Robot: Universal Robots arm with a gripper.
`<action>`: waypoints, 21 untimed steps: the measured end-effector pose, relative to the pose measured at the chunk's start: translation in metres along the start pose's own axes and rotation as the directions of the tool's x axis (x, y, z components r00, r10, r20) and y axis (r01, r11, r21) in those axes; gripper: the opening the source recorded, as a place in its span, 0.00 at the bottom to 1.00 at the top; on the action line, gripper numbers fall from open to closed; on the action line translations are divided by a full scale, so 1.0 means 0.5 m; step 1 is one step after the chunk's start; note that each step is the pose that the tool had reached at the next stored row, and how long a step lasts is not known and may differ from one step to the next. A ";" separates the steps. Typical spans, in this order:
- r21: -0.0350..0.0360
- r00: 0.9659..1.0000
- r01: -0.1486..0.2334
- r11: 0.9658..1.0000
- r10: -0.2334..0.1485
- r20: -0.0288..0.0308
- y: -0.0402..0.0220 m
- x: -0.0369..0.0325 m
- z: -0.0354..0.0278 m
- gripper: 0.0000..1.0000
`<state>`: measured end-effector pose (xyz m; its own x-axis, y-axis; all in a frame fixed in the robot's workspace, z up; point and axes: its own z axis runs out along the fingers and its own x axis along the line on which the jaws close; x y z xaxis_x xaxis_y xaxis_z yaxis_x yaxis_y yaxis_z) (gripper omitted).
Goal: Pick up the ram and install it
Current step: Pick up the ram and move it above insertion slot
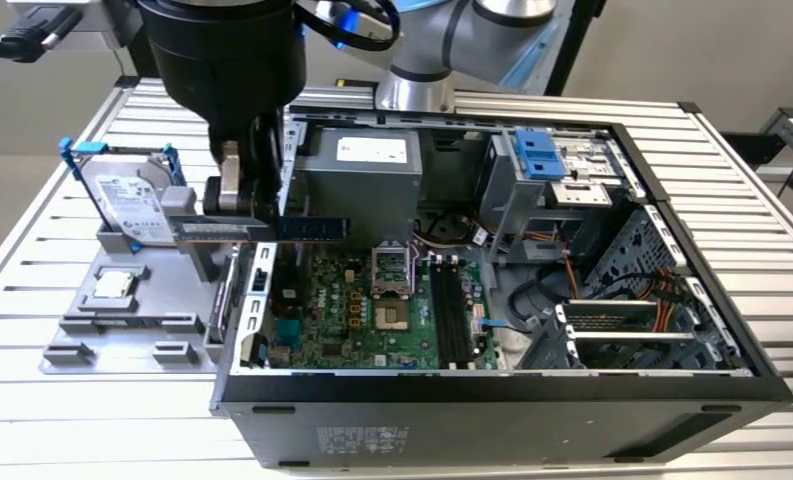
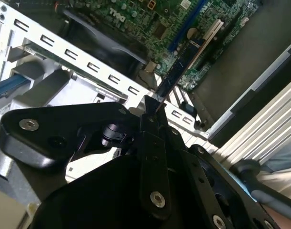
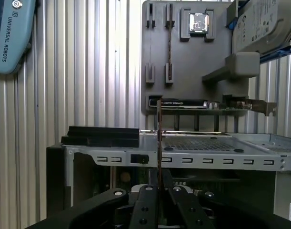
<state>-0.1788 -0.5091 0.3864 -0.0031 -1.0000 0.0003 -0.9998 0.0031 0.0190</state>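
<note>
Second wrist view, ram (image 2: pixel 179 67) clamped edge-on between fingers (image 2: pixel 151 157), sticking out above computer case (image 2: pixel 95 71).

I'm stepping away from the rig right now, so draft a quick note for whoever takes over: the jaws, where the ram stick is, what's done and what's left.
Jaws: shut on the ram stick, gripping it near its middle and holding it roughly level in the air.
Where: the stick is above the open computer case, over its wall on the exterior view's left, at the edge of the motherboard. The black slots lie further toward the exterior view's right.
Done: the stick is picked up.
Left: it is not yet in a slot.
</note>
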 end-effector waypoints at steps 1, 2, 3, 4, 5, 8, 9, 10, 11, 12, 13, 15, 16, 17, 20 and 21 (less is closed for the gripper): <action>0.000 1.000 0.000 1.000 0.000 0.000 -0.004 0.000 0.000 0.00; 0.000 1.000 0.000 1.000 0.000 0.000 -0.007 0.000 0.000 0.00; 0.000 1.000 0.000 1.000 0.000 0.000 -0.010 0.000 0.000 0.00; 0.000 1.000 0.000 1.000 0.000 0.000 -0.013 0.000 0.000 0.00; 0.000 1.000 0.000 1.000 0.000 0.000 -0.017 0.000 0.000 0.00; 0.000 1.000 0.000 1.000 0.000 0.000 -0.026 0.000 -0.001 0.00; 0.000 1.000 0.000 1.000 0.000 0.000 -0.029 0.000 -0.001 0.00; 0.000 1.000 0.000 1.000 0.000 0.000 -0.032 0.000 -0.001 0.00; 0.000 1.000 0.000 1.000 0.000 0.000 -0.034 0.000 -0.001 0.00; 0.000 1.000 0.000 1.000 0.000 0.000 -0.037 0.000 -0.001 0.00; 0.000 1.000 0.000 1.000 0.000 0.000 -0.040 0.000 -0.001 0.00; 0.000 1.000 0.000 1.000 0.000 0.000 -0.045 0.000 -0.001 0.00; 0.000 1.000 0.000 1.000 0.000 0.000 -0.048 0.000 -0.001 0.00; 0.000 1.000 0.000 1.000 0.000 0.000 -0.051 0.000 -0.001 0.00; 0.000 1.000 0.000 1.000 0.000 0.000 -0.059 0.000 -0.001 0.00; 0.000 1.000 0.000 1.000 0.000 0.000 -0.062 0.000 -0.001 0.00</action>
<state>-0.1479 -0.5091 0.3864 -0.0030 -1.0000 0.0002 -0.9998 0.0030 0.0195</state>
